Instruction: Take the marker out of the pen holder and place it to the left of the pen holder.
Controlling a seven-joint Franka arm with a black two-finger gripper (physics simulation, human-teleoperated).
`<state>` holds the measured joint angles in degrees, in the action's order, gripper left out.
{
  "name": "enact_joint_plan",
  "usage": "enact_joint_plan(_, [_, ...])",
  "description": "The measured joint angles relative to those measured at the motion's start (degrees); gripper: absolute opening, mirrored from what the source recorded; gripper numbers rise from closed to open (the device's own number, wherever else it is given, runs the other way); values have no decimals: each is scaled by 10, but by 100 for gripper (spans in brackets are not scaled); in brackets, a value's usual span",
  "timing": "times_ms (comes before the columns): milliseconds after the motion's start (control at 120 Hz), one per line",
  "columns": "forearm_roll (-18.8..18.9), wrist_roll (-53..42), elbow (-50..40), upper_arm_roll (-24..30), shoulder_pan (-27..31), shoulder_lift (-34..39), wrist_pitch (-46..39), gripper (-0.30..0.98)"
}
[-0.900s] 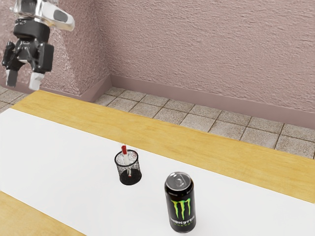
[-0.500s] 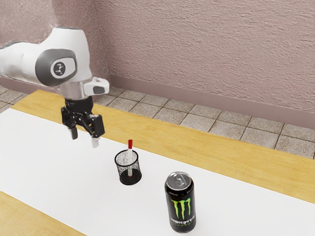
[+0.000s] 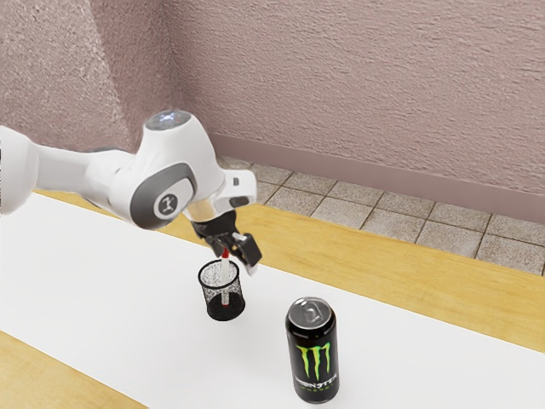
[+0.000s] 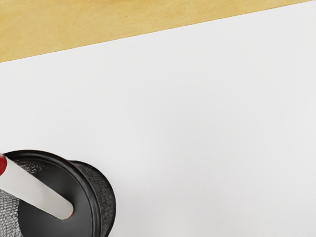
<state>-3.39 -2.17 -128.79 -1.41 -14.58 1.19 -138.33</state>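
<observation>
Fingers (image 3: 247, 249) wide, near marker (image 3: 225, 273), inboard of desk's (image 3: 366, 256) long edge. Marker likely light, stiff, slippery; you grasp high, squarely.

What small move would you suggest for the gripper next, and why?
I'd probably centre the gripper over the marker before closing: its fingers stand apart close to the marker's red upper end, and the marker leans inside the mesh pen holder.

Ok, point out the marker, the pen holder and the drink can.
Marker (image 4: 37, 192), wrist view, on its white barrel.
Pen holder (image 4: 83, 181), wrist view, on its black rim.
Drink can (image 3: 314, 362), exterior view, on its printed side.
</observation>
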Motion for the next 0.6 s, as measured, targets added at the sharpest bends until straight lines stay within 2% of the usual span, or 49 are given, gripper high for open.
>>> enact_joint_plan(317, [-5,-2,7,-1,16,-29,-42,66])
enact_joint_plan(525, [-6,-3,26,0,110,-62,-49,65])
enact_joint_plan(600, [-6,-3,34,6,112,-74,-51,64])
